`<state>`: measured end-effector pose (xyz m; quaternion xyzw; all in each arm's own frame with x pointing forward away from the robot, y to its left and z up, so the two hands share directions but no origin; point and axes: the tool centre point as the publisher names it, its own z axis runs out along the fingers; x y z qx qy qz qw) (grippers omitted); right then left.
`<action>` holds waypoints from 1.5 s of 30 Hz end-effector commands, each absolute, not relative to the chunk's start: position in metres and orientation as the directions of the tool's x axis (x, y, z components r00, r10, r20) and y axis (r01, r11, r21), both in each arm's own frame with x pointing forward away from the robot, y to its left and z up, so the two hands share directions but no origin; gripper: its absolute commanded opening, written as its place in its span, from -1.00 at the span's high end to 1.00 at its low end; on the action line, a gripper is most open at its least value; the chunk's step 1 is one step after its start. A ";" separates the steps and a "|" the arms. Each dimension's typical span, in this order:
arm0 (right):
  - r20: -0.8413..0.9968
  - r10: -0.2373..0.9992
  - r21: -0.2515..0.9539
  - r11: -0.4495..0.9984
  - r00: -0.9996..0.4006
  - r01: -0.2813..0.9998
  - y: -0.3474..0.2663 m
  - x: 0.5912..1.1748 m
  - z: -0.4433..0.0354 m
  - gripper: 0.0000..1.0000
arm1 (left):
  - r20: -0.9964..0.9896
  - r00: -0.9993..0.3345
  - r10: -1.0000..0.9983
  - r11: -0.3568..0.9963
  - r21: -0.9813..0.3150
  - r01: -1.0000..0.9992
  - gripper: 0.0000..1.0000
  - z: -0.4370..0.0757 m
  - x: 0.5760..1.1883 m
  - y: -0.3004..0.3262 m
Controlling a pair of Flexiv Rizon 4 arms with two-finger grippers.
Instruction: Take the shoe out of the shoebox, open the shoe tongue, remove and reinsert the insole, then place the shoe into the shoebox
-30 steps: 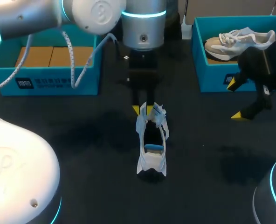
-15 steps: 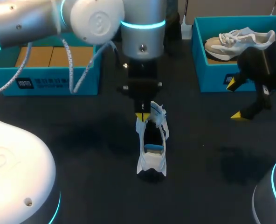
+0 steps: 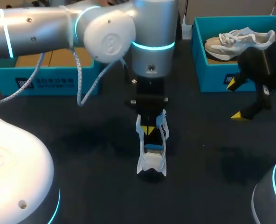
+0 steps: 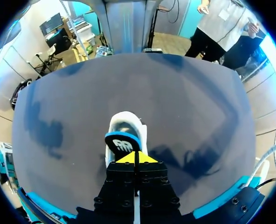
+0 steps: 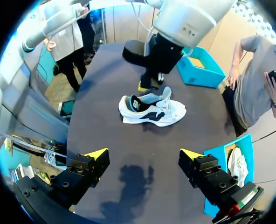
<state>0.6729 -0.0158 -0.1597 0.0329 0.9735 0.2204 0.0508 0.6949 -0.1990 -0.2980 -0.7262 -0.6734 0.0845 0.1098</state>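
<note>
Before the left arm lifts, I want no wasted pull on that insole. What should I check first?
1. Shoe upright on its sole: ok.
2. Tongue standing up, opening exposed: ok.
3. Left hand down at the shoe's opening, fingers shut: ok.
4. Insole caught between those fingers: cannot tell; the tips meet with nothing seen between them.
5. Right hand open, empty, apart from the shoe: ok.

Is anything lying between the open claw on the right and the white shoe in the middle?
No. In the right wrist view, only bare dark table separates the right claw from the shoe.
</note>
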 end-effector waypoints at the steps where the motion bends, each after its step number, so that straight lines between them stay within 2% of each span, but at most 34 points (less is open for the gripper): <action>1: -0.081 0.086 0.429 0.902 -0.993 0.043 -0.014 0.675 -0.160 -1.00 | 0.029 0.077 0.997 -0.066 -0.276 0.959 1.00 -0.317 0.693 -0.207; 24: -0.081 0.086 0.429 0.902 -0.993 0.043 -0.014 0.675 -0.160 -1.00 | 0.028 0.047 0.998 -0.036 -0.313 0.949 1.00 -0.372 0.680 -0.211; 31: -0.081 0.086 0.429 0.902 -0.993 0.043 -0.014 0.675 -0.160 -1.00 | 0.004 0.035 0.999 -0.032 -0.303 0.952 1.00 -0.340 0.687 -0.205; 36: -0.081 0.086 0.429 0.902 -0.993 0.043 -0.014 0.675 -0.160 -1.00 | -0.018 0.075 0.997 -0.076 -0.334 0.939 1.00 -0.325 0.677 -0.207; 45: -0.081 0.086 0.429 0.902 -0.993 0.043 -0.014 0.675 -0.160 -1.00 | -0.017 0.126 0.992 -0.123 -0.380 0.917 1.00 -0.339 0.657 -0.217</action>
